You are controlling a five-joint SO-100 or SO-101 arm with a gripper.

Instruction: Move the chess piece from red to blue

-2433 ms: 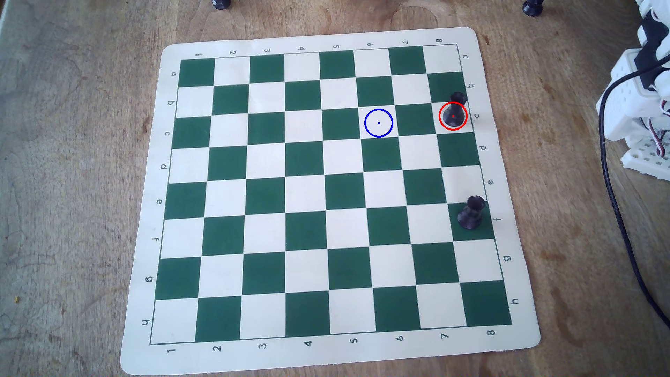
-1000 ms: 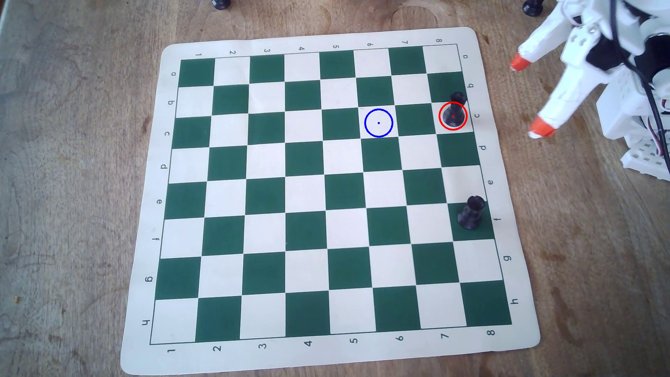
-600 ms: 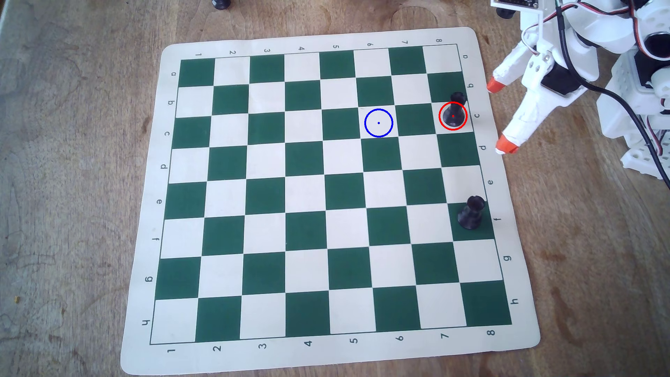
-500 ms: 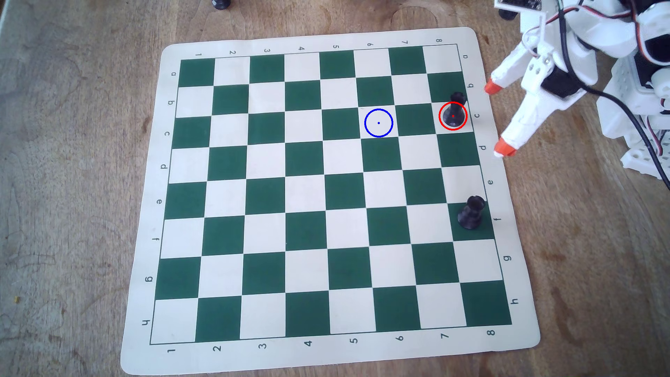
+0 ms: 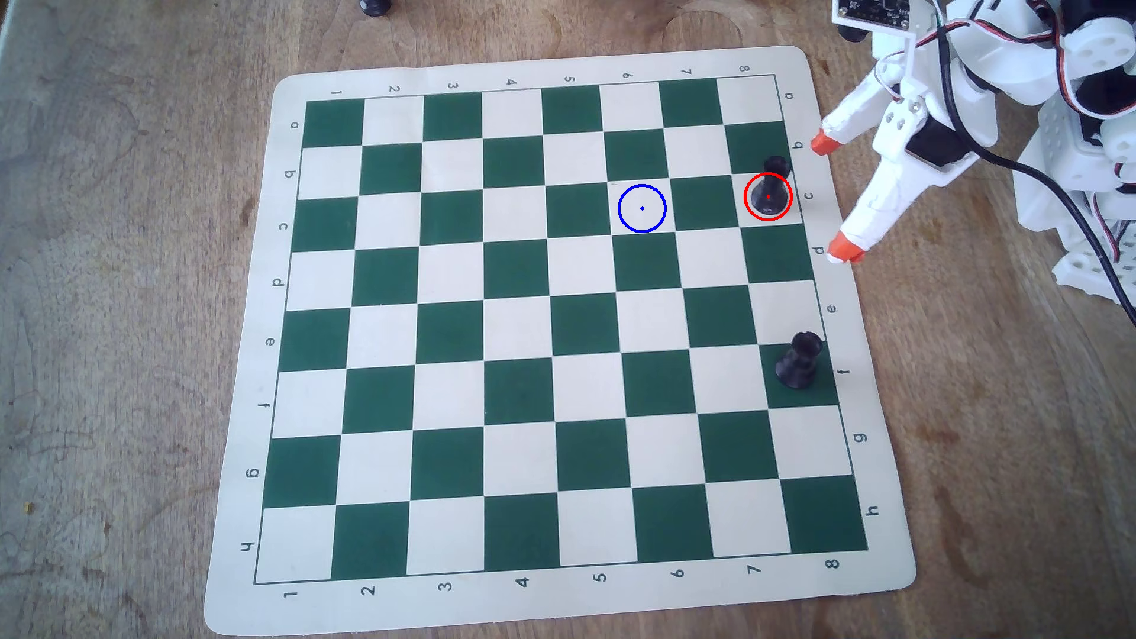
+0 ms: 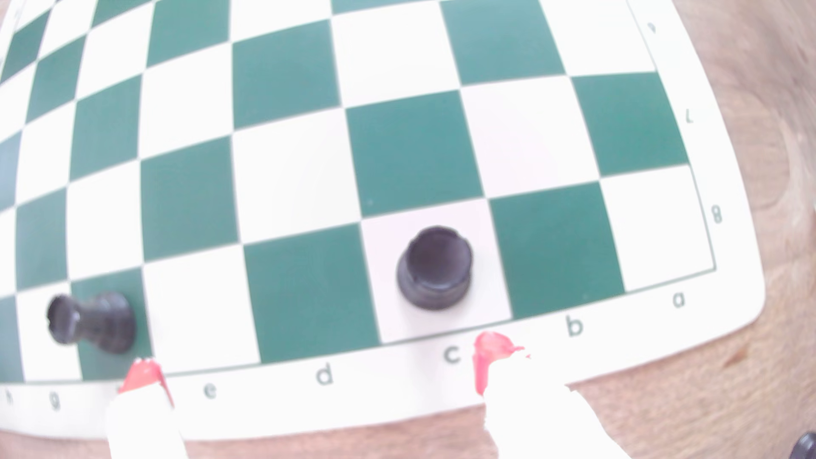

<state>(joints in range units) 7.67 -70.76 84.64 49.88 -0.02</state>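
Note:
The small black chess piece (image 5: 769, 190) stands upright on the white square at the right edge of the board, inside the red circle (image 5: 745, 198). In the wrist view the chess piece (image 6: 435, 269) shows from above, just ahead of the fingers. The blue circle (image 5: 619, 209) lies on an empty white square two squares to the left. My gripper (image 5: 833, 196) is open and empty, just off the board's right edge beside the piece, its orange fingertips (image 5: 822, 142) spread wide. In the wrist view the gripper (image 6: 318, 368) enters from the bottom edge.
A stouter black rook-like piece (image 5: 799, 361) stands on a green square lower on the board's right column; it shows at the left in the wrist view (image 6: 90, 322). The green and white board mat (image 5: 430, 319) lies on a wooden table. Another dark piece (image 5: 375, 6) sits off the board at the top edge.

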